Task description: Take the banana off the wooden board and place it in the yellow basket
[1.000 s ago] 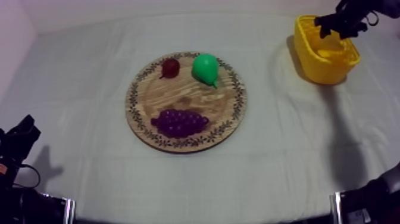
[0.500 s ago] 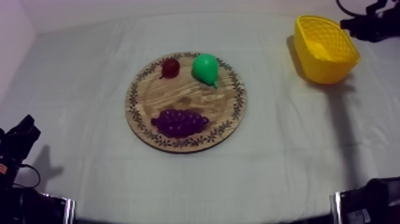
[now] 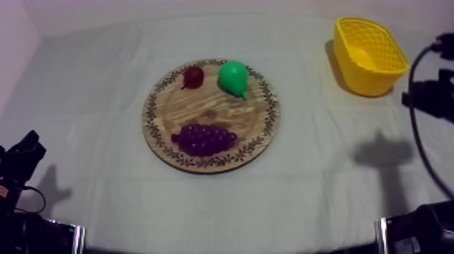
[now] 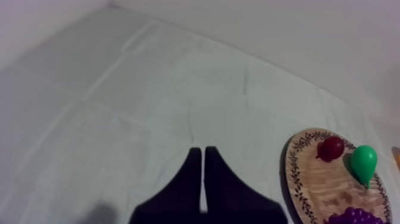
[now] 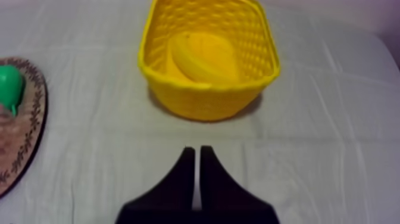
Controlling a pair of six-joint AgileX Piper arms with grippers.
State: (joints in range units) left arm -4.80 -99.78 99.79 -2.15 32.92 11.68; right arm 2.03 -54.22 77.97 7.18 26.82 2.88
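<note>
**Grey-white cloth-covered table (image 3: 88, 94) against a pale wall (image 3: 10, 47).**
Top view: one round wooden board (image 3: 150, 115), centre, bears one small red fruit (image 3: 193, 76), one green pear (image 3: 233, 78) and one purple grape bunch (image 3: 203, 138). One yellow lattice basket (image 3: 355, 71), upper right, holds one yellow banana (image 3: 367, 58). Left wrist view: left gripper (image 4: 203, 149), fingers together, near the board. Right wrist view: right gripper (image 5: 196, 149), fingers together, facing the basket.

A lab-style test bench — cloth-covered table (image 3: 88, 88), bare pale wall (image 3: 13, 34), toy pear (image 3: 233, 78) on a board (image 3: 203, 108).
</note>
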